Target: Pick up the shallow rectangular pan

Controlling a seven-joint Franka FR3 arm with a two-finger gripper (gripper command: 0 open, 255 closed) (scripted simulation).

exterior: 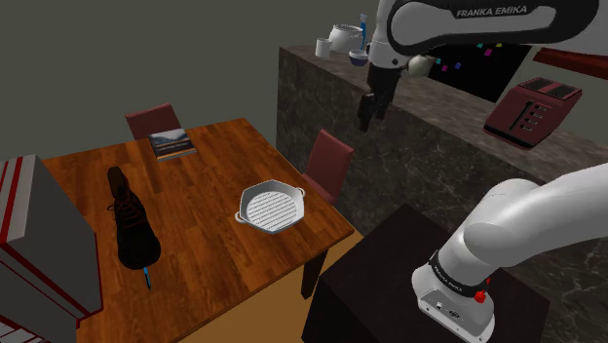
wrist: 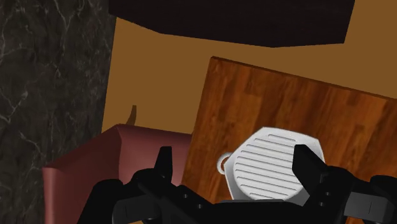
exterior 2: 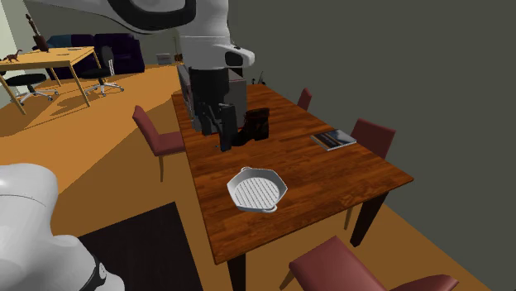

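The shallow pan [exterior: 272, 207] is white with a ribbed bottom and small handles. It lies flat on the wooden table [exterior: 209, 175], near the edge closest to the stand. In the second exterior view the pan [exterior 2: 257, 190] is below and to the right of my gripper [exterior 2: 213, 126]. My black gripper [exterior: 369, 112] hangs high in the air, open and holding nothing, above the maroon chair beside the table. In the wrist view the pan [wrist: 267, 167] shows far below between the spread fingers of my gripper [wrist: 235, 159], untouched.
A black boot [exterior: 130, 219] and a book [exterior: 171, 143] also lie on the table. Maroon chairs [exterior: 329, 161] stand around it. A grey and red box [exterior: 29, 244] sits at the table's far end. A dark stone counter [exterior: 429, 146] carries a red toaster [exterior: 532, 107] and crockery.
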